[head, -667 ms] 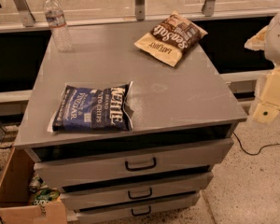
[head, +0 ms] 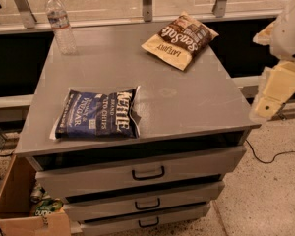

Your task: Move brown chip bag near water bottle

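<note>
Shifted slightly toward the cabinet's right edge since the earlier frame, the cream, blocky gripper [head: 271,96] is seen hanging just off the front right corner of the smooth grey cabinet top [head: 187,100], touching nothing; it is wide open. Well apart from it, the crinkly brown chip bag [head: 179,39] is laid flat at the back right of the top, unmoved, and the ribbed, clear water bottle [head: 60,23] is stood upright at the back left corner. Nearer the front left, a flat dark blue Kettle bag [head: 96,113] is laid above three handled drawers [head: 147,173].
</note>
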